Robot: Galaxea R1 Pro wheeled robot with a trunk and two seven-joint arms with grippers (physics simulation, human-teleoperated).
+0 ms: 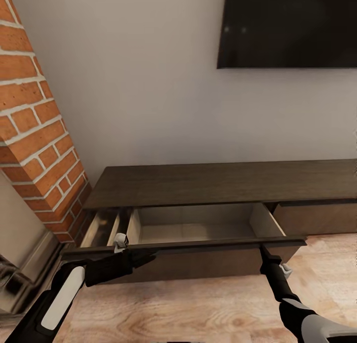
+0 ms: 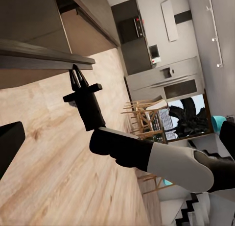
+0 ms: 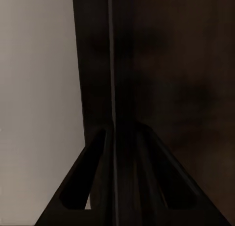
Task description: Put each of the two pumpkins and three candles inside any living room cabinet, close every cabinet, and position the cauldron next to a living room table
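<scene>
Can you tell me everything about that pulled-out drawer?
The drawer belongs to the long low dark-brown wooden cabinet against the white wall, below a black screen. It is pulled out toward the robot. Its front is a flat dark board without a handle; its inside walls and floor are pale wood, and nothing shows inside. The left gripper reaches its front near the left end, and the right gripper touches the front's right end, fingers a little apart.

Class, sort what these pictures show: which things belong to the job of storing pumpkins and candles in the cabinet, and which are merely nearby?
Job:
- cabinet, its drawer pulled open
- left gripper at the drawer front
- right gripper at the drawer front's right end

Nearby:
- brick column
- wall screen
- wooden floor
</scene>
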